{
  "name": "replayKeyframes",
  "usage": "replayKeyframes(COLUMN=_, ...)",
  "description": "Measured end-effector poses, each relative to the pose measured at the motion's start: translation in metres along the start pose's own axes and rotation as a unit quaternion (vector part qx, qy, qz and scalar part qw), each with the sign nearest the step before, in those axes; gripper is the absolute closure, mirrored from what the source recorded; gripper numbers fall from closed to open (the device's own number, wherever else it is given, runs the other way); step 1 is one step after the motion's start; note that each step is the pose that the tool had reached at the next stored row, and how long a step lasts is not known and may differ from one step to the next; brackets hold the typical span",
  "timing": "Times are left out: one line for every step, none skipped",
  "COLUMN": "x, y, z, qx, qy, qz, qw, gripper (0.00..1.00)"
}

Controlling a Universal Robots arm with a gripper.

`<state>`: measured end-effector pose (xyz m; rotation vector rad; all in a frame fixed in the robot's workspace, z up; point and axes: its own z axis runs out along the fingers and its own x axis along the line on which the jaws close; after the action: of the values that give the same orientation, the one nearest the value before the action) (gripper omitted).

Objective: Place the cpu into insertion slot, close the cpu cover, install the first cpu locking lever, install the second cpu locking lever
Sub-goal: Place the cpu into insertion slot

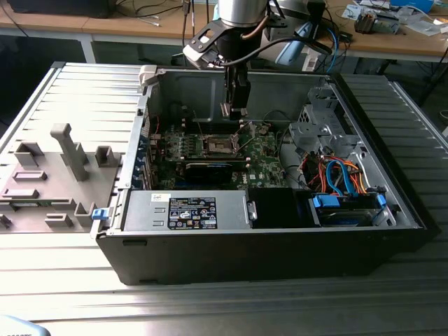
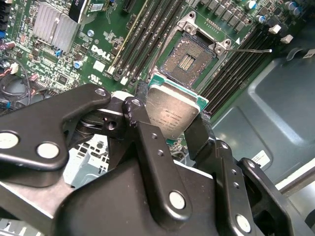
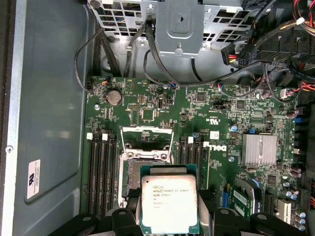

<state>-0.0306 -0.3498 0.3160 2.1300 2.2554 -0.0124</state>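
In the second wrist view, jaws pinch the cpu point(image 2: 172, 112) edgewise.

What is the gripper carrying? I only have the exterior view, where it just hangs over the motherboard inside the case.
Observer: The gripper is shut on the cpu, pinched by two opposite edges, with its metal top facing both wrist cameras.
Operator: Is the insertion slot filled?
Observer: No. In the second wrist view the insertion slot lies bare, and the cpu is held apart from it, not seated.
Operator: And the cpu cover?
Observer: In the first wrist view the cpu cover stands swung open beside the slot, not over it.
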Motion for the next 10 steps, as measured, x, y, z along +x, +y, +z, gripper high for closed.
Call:
replayKeyframes(x=0.0, y=0.0, z=0.0001, qx=0.0, qy=0.0, qz=0.001, qw=1.0, gripper=0.45)
replayKeyframes(x=0.0, y=0.0, z=0.0001, qx=0.0, qy=0.0, qz=0.001, qw=1.0, gripper=0.45)
replayKeyframes(x=0.0, y=0.0, z=0.0002, qx=0.0, qy=0.0, qz=0.002, qw=1.0, gripper=0.45)
replayKeyframes(x=0.0, y=0.0, z=0.0002, qx=0.0001, qy=0.0, qz=0.002, qw=1.0, gripper=0.45)
replayKeyframes(x=0.0, y=0.0, z=0.0002, qx=0.0001, qy=0.0, qz=0.003, qw=1.0, gripper=0.45)
replayKeyframes(x=0.0, y=0.0, z=0.0003, qx=0.0001, qy=0.0, qz=0.003, qw=1.0, gripper=0.45)
replayKeyframes(x=0.0, y=0.0, z=0.0003, qx=0.0001, qy=-0.0001, qz=0.003, qw=0.99999, gripper=0.45)
replayKeyframes(x=0.0, y=0.0, z=0.0004, qx=0.0001, qy=-0.0001, qz=0.004, qw=0.99999, gripper=0.45)
replayKeyframes(x=0.0, y=0.0, z=0.0004, qx=0.0001, qy=-0.0001, qz=0.004, qw=0.99999, gripper=0.45)
replayKeyframes(x=0.0, y=0.0, z=0.0004, qx=0.0002, qy=-0.0001, qz=0.005, qw=0.99999, gripper=0.45)
